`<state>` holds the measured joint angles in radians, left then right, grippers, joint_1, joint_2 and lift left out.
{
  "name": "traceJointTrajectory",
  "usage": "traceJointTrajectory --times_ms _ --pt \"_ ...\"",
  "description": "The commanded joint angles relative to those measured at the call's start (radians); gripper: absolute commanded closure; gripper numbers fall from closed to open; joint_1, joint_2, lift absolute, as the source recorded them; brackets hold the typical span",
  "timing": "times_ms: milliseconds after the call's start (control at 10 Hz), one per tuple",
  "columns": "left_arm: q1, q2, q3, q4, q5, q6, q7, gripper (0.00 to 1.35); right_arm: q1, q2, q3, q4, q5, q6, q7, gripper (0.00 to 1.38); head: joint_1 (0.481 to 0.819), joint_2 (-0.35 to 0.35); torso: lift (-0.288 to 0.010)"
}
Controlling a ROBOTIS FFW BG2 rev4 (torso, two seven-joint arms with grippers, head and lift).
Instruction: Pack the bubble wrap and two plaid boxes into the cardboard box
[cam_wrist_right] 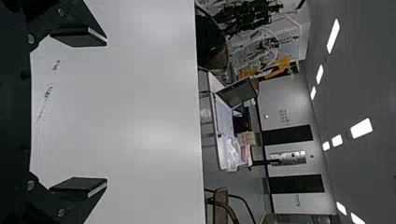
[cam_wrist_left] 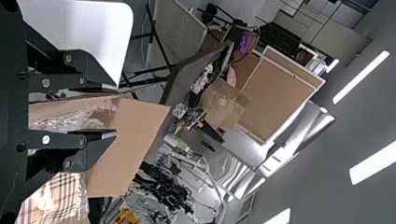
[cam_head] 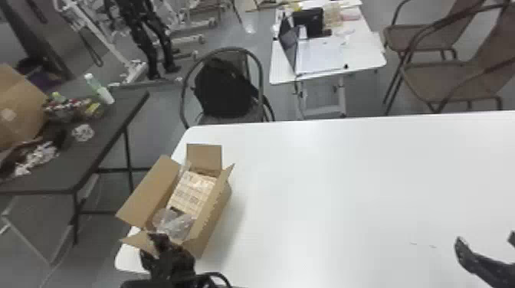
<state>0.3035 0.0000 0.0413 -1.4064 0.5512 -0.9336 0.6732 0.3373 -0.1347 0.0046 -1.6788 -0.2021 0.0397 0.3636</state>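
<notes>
Packing status, by my assessment: nearly complete, pending confirmation of the count. The cardboard box (cam_head: 214,222) sits at the left end of the white bench (cam_head: 345,184), upright and open at the top. Inside it I find plaid packing (cam_head: 193,191) taking up the middle and far part, and clear bubble wrap (cam_head: 174,224) bunched at the near end, against the plaid surface. Both kinds of goods are therefore inside the walls. Whether the plaid surface belongs to one box or to two side by side, I cannot tell, so the second plaid box is unverified.

The flaps (cam_head: 149,191) stand open and splayed outward; the task calls for packing only, so I do not count closing them as outstanding.

My left pincer (cam_wrist_left: 112,111) is at the near end of the carton, its fingers parted with a narrow gap and, as far as I can judge, pinching nothing. My right pincer (cam_wrist_right: 105,113) is above the bench, well apart from the carton, spread wide and empty.

Left to do, in my judgement: tuck down the bubble wrap if it rides high, then withdraw the left pincer without snagging the near flap or dragging the wrap out.
</notes>
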Motion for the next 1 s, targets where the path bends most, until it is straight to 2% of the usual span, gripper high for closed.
traceJointTrajectory --times_ms 0,100,200,300,400,500,600,700,900 --pt "0.005 -0.003 0.031 -0.002 -0.112 -0.004 0.000 0.02 0.005 0.000 0.000 -0.012 0.015 -0.006 0.000 0.22 0.695 0.350 -0.050" --pt "0.025 -0.003 0.072 -0.052 -0.274 0.038 -0.001 0.06 0.014 0.003 -0.001 -0.036 0.038 -0.015 -0.009 0.22 0.695 0.350 -0.050" --pt "0.065 -0.003 0.104 -0.172 -0.402 0.144 -0.072 0.07 0.026 0.009 0.000 -0.075 0.076 -0.014 -0.034 0.22 0.695 0.350 -0.050" --pt "0.114 -0.003 0.120 -0.301 -0.507 0.268 -0.178 0.07 0.035 0.015 -0.001 -0.104 0.095 -0.012 -0.046 0.22 0.695 0.350 -0.050" --pt "0.158 -0.003 0.097 -0.385 -0.516 0.368 -0.336 0.08 0.054 0.021 -0.001 -0.145 0.109 -0.009 -0.072 0.22 0.695 0.329 -0.050" --pt "0.206 -0.003 0.077 -0.431 -0.502 0.460 -0.538 0.09 0.080 0.026 -0.001 -0.197 0.127 0.006 -0.089 0.23 0.695 0.271 -0.050" --pt "0.267 -0.003 0.049 -0.444 -0.485 0.533 -0.647 0.09 0.108 0.027 -0.001 -0.245 0.138 0.020 -0.092 0.23 0.695 0.194 -0.050" --pt "0.316 -0.003 0.051 -0.448 -0.451 0.593 -0.702 0.09 0.154 0.027 -0.001 -0.291 0.148 0.028 -0.126 0.23 0.695 0.146 -0.050" --pt "0.408 -0.003 0.052 -0.497 -0.453 0.621 -0.713 0.09 0.239 0.026 -0.014 -0.346 0.129 0.039 -0.141 0.22 0.695 0.118 -0.050"
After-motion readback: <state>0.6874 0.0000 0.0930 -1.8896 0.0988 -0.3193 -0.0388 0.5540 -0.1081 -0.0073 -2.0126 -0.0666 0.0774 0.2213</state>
